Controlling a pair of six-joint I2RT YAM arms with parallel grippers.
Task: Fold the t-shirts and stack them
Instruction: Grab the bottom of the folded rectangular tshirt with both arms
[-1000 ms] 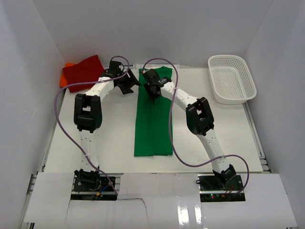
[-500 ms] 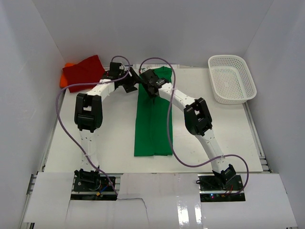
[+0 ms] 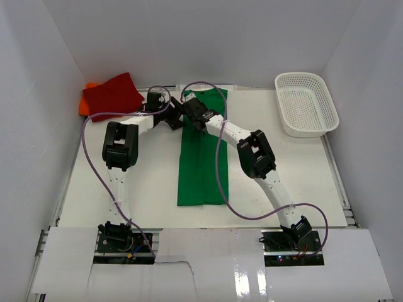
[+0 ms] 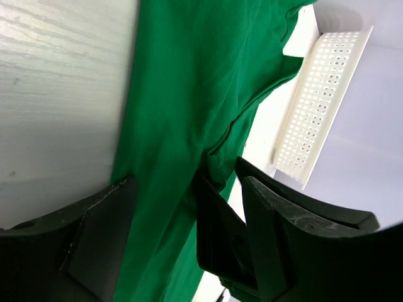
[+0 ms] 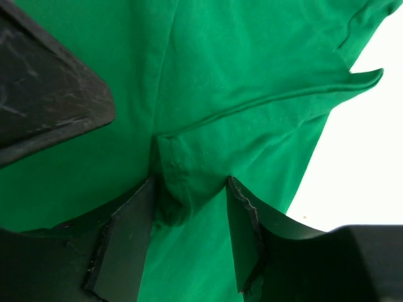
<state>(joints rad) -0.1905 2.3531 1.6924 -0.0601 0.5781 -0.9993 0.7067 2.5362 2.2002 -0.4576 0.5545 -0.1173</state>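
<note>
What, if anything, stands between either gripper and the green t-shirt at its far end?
Nothing visible does. The right gripper straddles a raised fold of the green t-shirt, and the left gripper hangs open over the cloth's left edge, right beside it. The only crowding is the two grippers' closeness to each other.

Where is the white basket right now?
In the top view, the white basket sits at the far right of the table, apart from the green t-shirt lying in the middle.

Flat shirt (image 3: 201, 163) ctr, basket (image 3: 306, 104) far-R corner, shirt pile (image 3: 112, 94) far-L corner.
</note>
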